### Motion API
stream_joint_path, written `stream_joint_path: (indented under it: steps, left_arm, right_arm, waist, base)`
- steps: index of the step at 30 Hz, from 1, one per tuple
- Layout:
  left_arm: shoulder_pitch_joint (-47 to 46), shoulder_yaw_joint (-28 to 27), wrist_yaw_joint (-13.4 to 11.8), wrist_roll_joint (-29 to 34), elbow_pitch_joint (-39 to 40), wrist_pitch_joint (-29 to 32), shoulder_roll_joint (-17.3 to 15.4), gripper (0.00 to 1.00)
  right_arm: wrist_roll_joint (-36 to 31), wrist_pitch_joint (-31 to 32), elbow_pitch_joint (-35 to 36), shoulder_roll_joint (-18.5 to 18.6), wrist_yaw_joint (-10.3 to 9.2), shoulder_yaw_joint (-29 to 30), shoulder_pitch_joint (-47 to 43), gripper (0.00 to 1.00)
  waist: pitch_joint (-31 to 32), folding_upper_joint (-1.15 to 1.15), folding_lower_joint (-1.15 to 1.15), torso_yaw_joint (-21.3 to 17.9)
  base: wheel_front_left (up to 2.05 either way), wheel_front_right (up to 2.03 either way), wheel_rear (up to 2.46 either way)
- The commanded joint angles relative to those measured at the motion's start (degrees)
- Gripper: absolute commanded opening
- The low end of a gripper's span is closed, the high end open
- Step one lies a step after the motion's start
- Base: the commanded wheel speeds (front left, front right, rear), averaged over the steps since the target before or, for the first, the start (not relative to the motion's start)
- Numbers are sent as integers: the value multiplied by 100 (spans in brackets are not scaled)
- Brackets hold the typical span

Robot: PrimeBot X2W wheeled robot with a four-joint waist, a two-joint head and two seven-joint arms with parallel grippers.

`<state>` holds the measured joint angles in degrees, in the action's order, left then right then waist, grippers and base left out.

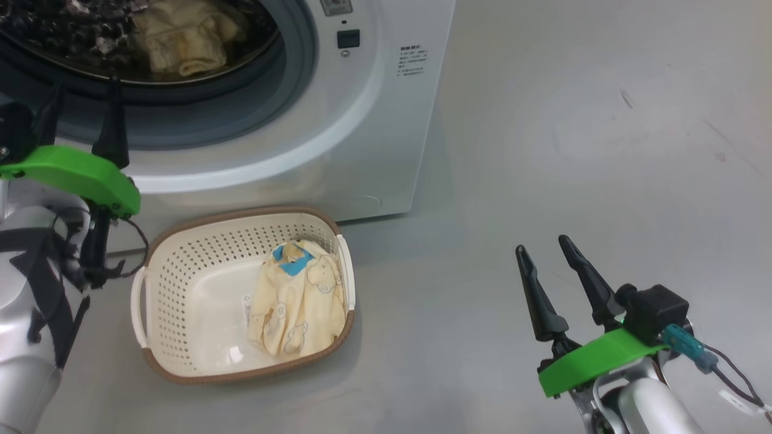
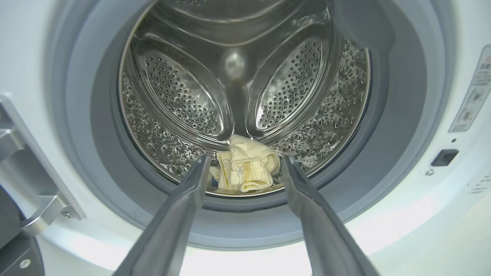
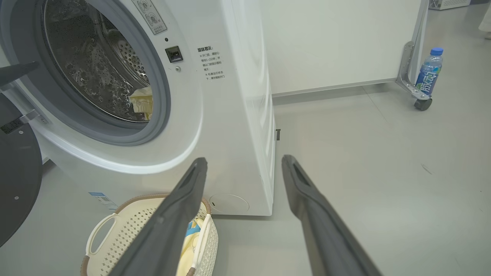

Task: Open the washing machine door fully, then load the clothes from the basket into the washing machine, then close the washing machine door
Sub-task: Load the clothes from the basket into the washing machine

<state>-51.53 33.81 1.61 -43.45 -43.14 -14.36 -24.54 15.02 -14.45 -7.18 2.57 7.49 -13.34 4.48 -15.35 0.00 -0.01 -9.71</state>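
Nearest the robot, the right gripper hangs above the bare grey floor, well apart from everything else, its two dark fingers spread and holding nothing. Beyond it to the left, the basket sits on the floor just in front of the washing machine. In it a pale yellow garment with a blue bear patch lies crumpled against the right wall. The left gripper is raised at the lower edge of the drum opening, fingers likewise spread wide and empty, pointing into the drum. A second yellow garment lies bunched on the drum's floor, near the front lip and beyond the fingertips. The washing machine door stands swung open at the machine's left. Far off, a blue-capped bottle stands on the foot of a white wheeled panel.
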Motion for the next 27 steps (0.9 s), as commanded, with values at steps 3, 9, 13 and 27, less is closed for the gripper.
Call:
stream_joint_path:
  steps: [3,9,13,27]
  left_arm:
    - [345,-603,-221,53,695,-61,-329,100]
    - [1327,-1036,-538,311,1717,-62,-393,100]
    - [1969,-1219,-745,544,2352,-63,-459,100]
    - [3835,-1624,-1217,1025,3869,-63,-747,100]
  right_arm:
    - [-40,-55,115,31,0,-59,-87,100]
    - [-46,-55,61,31,0,35,-279,100]
    - [-85,-55,61,31,0,86,-403,100]
    - [-270,-55,122,31,0,168,-632,100]
  waist:
    - [473,0,1,215]
    - [816,0,1,348]
    - [1029,0,1,410]
    - [1437,0,1,473]
  base:
    - [0,0,0]
    - [0,0,0]
    - [0,0,0]
    - [0,0,0]
